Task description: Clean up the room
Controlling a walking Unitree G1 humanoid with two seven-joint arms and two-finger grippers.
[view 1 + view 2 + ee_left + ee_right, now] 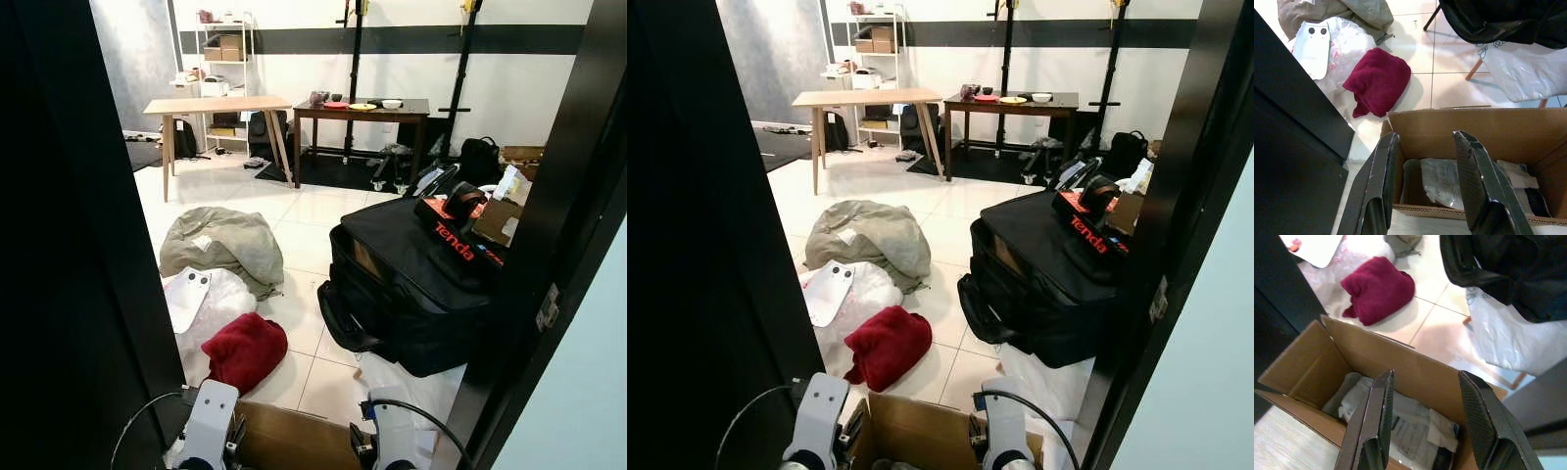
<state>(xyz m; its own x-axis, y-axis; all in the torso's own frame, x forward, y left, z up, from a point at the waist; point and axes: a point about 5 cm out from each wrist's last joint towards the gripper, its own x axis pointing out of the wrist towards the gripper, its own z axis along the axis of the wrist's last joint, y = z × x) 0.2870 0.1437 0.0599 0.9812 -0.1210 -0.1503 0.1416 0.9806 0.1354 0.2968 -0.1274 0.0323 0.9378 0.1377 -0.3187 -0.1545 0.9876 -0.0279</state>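
An open cardboard box (921, 431) stands low in front of me, between my two arms, with plastic-wrapped packets (1442, 181) inside. My left gripper (1426, 136) hangs open over the box with nothing between its fingers. My right gripper (1426, 376) is open above the same box (1308, 362), also holding nothing. Just beyond the box a crumpled dark red cloth (245, 351) lies on the white tiles. Behind it lies a clear plastic bag (220, 308) with a white panel (186, 299) on it, then an olive-grey fabric heap (223, 245).
A big black bag (411, 284) with a red-lettered Tenda box (456, 240) fills the floor on the right, a white plastic bag (1518, 68) at its foot. A dark door (69, 245) stands left, the door frame (558, 245) right. Two tables (216, 105) and a shelf (223, 59) line the far wall.
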